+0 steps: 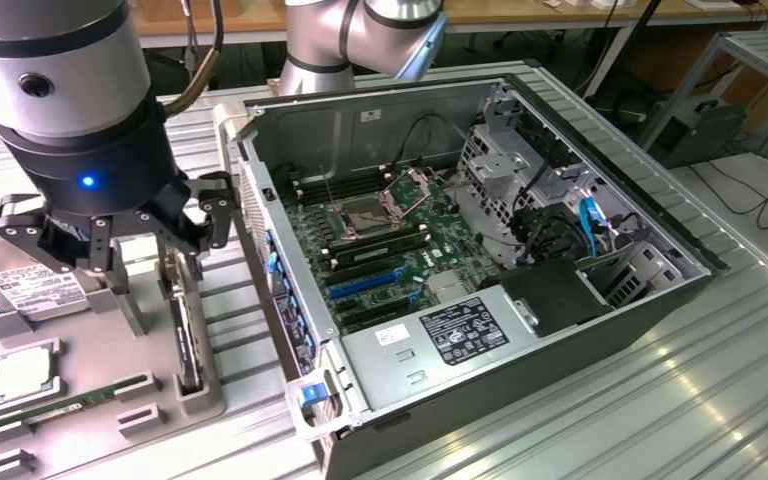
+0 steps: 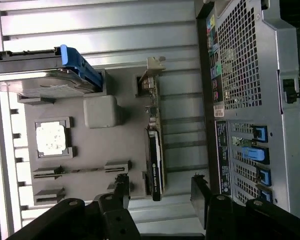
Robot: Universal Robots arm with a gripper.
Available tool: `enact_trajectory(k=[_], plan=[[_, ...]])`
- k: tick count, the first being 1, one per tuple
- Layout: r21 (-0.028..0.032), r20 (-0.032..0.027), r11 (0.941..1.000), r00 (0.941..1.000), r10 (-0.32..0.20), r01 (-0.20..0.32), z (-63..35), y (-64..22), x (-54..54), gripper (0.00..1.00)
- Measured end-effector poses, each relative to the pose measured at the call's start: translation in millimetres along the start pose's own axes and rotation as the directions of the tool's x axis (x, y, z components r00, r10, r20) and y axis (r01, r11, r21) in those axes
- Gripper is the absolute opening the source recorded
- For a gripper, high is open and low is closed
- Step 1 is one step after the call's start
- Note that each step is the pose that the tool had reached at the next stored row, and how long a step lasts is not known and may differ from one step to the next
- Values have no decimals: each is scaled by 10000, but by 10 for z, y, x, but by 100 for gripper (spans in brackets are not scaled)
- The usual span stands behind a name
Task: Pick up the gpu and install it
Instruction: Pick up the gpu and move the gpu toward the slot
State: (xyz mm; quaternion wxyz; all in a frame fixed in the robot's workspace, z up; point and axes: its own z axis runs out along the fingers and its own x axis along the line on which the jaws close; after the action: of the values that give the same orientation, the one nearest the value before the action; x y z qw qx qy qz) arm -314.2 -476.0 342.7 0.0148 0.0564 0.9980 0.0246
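The task is at the approach, before any grasp. The gpu point(image 2: 155, 160), a thin black expansion card with a silver metal end bracket, stands on edge in a slot of the grey plastic parts tray point(image 2: 122, 145). The tray lies on the ribbed metal table point(image 1: 624, 400) just beside the open black-and-silver computer case point(image 1: 491, 250), on the exterior view's left of it. The end effector point(image 2: 160, 192) hovers above the card with its jaws apart and holding nothing, one black finger on each side of the card. It appears not to touch the card, so lifting, carrying and seating are all left to do.

The exterior view looks down into the case, where the long blue expansion slots point(image 1: 364, 285) on the green motherboard point(image 1: 398, 240) sit vacant. The wrist view instead gives the alignment: the card seen edge-on between the fingers, and the case's perforated rear panel point(image 2: 245, 60) just beside the tray.
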Motion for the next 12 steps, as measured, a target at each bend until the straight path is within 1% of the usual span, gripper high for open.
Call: enact_trajectory(k=[1, 2, 4, 6, 8, 10, 12], plan=[[3, 5, 9999, 9999, 120, -120, 19, -1, 0, 62], [9, -11, 9999, 9999, 168, -168, 25, -1, 1, 62], [23, -73, 9995, 9994, 326, -326, 52, -3, 1, 62], [38, -151, 9991, 9990, 427, -426, 82, -4, -6, 62], [43, -173, 9990, 9989, 442, -442, 121, -3, -32, 62], [43, -205, 9996, 9994, 264, -263, 149, -3, -43, 62], [29, -239, 9996, 9993, -288, 289, 191, -4, -49, 62]])
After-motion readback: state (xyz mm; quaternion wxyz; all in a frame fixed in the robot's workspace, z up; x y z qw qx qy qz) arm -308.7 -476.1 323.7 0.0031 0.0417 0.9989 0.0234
